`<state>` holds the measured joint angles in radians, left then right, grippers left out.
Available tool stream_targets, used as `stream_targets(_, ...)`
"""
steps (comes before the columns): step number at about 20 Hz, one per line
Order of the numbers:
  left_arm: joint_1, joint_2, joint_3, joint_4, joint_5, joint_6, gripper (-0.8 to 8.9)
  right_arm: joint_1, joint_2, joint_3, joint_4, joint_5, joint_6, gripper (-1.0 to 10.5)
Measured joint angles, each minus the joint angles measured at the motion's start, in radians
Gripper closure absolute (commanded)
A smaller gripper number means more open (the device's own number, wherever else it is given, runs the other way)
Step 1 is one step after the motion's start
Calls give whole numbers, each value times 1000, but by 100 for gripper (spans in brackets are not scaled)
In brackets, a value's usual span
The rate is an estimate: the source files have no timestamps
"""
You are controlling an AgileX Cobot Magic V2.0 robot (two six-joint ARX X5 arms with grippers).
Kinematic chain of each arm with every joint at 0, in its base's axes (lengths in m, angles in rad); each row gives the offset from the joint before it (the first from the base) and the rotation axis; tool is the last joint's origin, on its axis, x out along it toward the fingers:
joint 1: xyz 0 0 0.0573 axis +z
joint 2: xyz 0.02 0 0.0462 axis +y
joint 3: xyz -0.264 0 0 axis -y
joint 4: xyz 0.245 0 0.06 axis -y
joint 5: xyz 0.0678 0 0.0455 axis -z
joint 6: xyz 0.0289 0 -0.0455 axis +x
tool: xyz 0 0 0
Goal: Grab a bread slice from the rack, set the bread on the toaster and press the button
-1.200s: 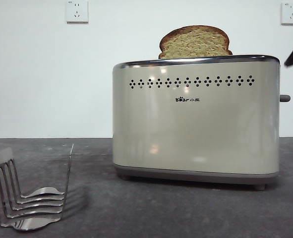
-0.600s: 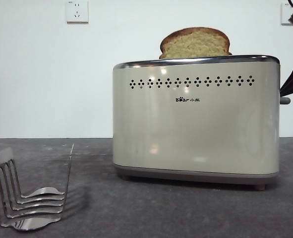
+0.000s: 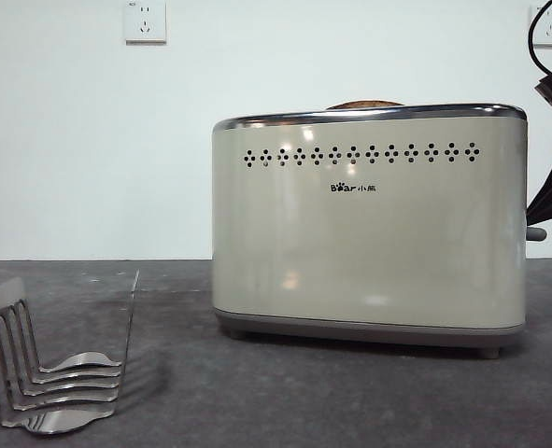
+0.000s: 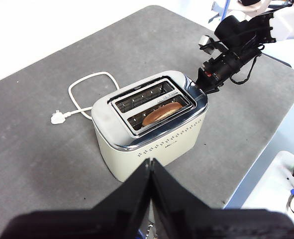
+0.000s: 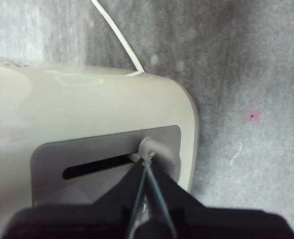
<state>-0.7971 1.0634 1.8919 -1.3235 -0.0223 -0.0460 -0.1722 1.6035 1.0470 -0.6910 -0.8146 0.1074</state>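
Pressing down on the button (image 5: pixel 147 147), the right gripper (image 5: pixel 147 164) has its two black jaws closed together, tips touching the grey lever stub at the toaster's narrow right end. In the front view this gripper (image 3: pixel 544 201) enters at the right edge, dark and angled, its tip on the button (image 3: pixel 536 233), which sits about halfway down the end panel. The lever rides in a dark slot of a grey panel (image 5: pixel 107 167) on that end.

Toaster (image 3: pixel 369 224): cream-beige, chrome top rim, grey base, row of black dot clusters, "Bear" logo; stands on the grey table (image 3: pixel 276 392), right of centre. Slice of bread (image 3: pixel 364 105) sunk into the toaster, only a thin brown arc of crust above the rim. From the left wrist view the bread (image 4: pixel 161 113) lies in the near slot; the far slot holds only wire guides.

Left gripper (image 4: pixel 150 172): jaws shut, holding nothing, hovering high above the near side of the toaster.

Rack (image 3: pixel 51 373): silver prongs, near left corner, well apart from the toaster. White power cord (image 4: pixel 84 94) loops on the table behind the toaster. Two white wall sockets (image 3: pixel 145 21) on the far wall.
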Motion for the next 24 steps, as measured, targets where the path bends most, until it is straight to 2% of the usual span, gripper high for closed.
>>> stream_targets(24,0,-34,0,0,0,-34,822,-5,99,25,-19,-15,-34,954)
